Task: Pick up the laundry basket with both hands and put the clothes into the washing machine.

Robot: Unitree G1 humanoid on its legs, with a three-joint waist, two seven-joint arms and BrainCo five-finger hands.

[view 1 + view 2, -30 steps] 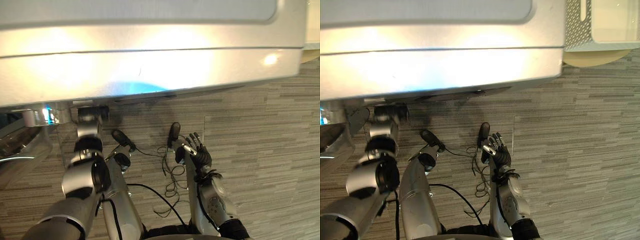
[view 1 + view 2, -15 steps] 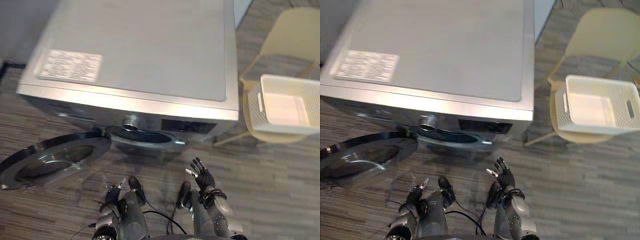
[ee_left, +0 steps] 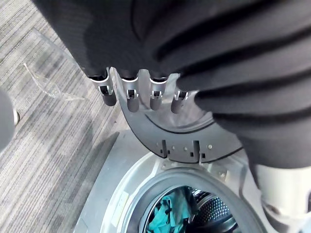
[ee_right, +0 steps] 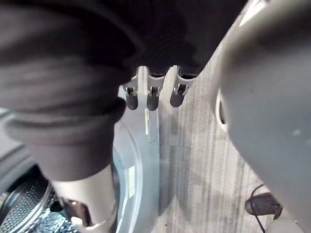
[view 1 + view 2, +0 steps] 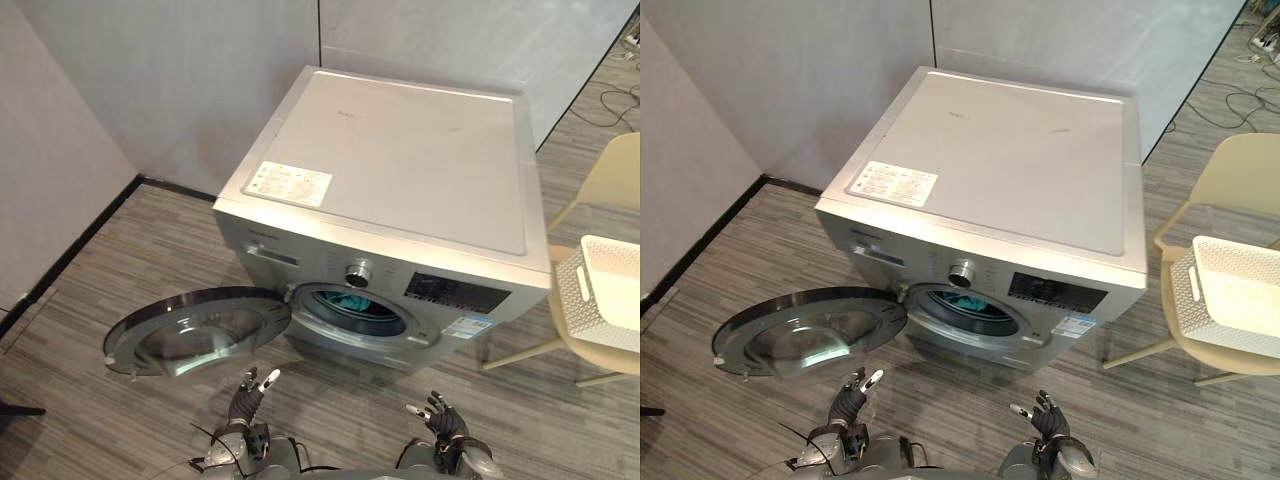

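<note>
The laundry basket (image 5: 1190, 297) sat on a pale chair (image 5: 1240, 175) to the right of the washing machine (image 5: 400, 170). In the eye views the left hand (image 5: 243, 403) and right hand (image 5: 443, 422) hovered low before the machine's open door (image 5: 190, 330), fingers spread and holding nothing. The left wrist view showed straight fingers (image 3: 131, 97) above the drum (image 3: 216, 209) with teal clothes (image 3: 164, 214) inside, and the right wrist view showed straight, empty fingers (image 4: 151, 98) over the floor (image 4: 194, 160).

Soft, even light from overhead fills the room, and the walls are lit evenly. The washing machine (image 5: 400, 180) has a pale sheen on its top, without hard glare. The glass of the open door (image 5: 195, 330) catches faint reflections. The drum (image 3: 216, 211) is dim inside. A soft shadow lies on the floor (image 5: 330, 400) along the machine's near base.
</note>
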